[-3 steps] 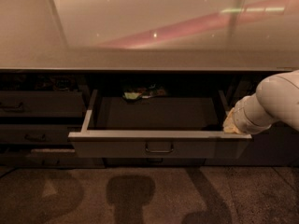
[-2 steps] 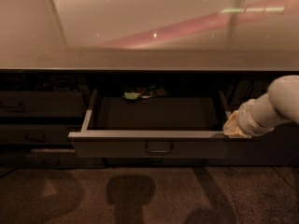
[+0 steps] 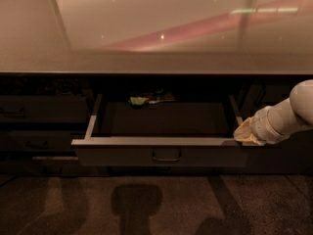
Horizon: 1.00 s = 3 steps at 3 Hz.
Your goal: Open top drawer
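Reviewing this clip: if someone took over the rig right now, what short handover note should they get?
The gripper is at the right end of the top drawer front's upper edge, with the arm reaching in from the right. Whether it touches the edge is unclear.
The top drawer is pulled well out from under the counter. Its handle is free, and a few small items lie at the back of the tray.
Done: the drawer looks open.
Left: probably only backing the arm away without bumping the front.
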Each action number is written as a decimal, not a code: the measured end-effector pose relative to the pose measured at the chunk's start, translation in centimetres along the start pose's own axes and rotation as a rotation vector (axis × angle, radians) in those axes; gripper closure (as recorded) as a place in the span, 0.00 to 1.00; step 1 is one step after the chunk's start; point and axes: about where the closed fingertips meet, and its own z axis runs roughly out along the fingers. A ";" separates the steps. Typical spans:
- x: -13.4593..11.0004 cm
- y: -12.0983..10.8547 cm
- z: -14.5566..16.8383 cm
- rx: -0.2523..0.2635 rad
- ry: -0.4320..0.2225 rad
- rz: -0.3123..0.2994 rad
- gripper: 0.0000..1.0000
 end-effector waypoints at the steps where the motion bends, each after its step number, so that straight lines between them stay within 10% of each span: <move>1: -0.2 -1.2 -0.3 0.022 0.021 0.052 1.00; 3: -1.6 -4.1 0.2 0.031 0.095 0.139 1.00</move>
